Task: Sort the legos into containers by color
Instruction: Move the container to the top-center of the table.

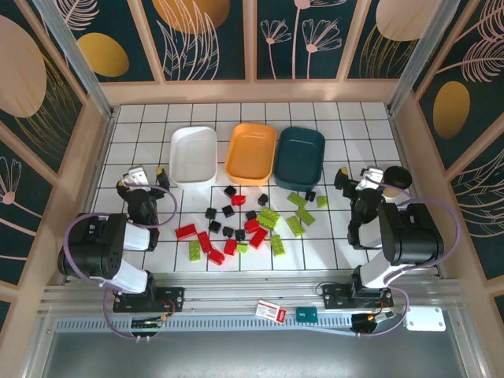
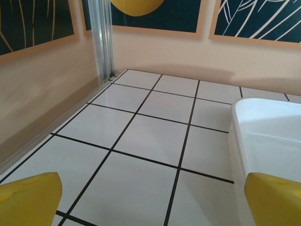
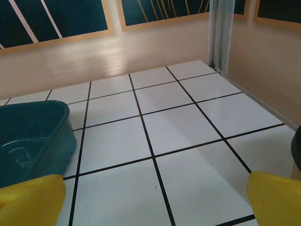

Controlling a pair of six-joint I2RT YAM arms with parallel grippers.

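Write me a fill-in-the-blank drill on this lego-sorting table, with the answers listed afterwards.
1. The tray between the white tray and the dark teal tray is ____ in color.
2. The left gripper and the right gripper both stand ____, gripping nothing.
3. Every one of the legos lies on the ____, none inside a tray.
Missing words: orange; open; table.

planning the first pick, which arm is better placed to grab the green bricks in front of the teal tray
Right. The right claw hangs open close beside the green bricks in front of the teal tray; the left claw, also open, sits across the pile by the white tray.
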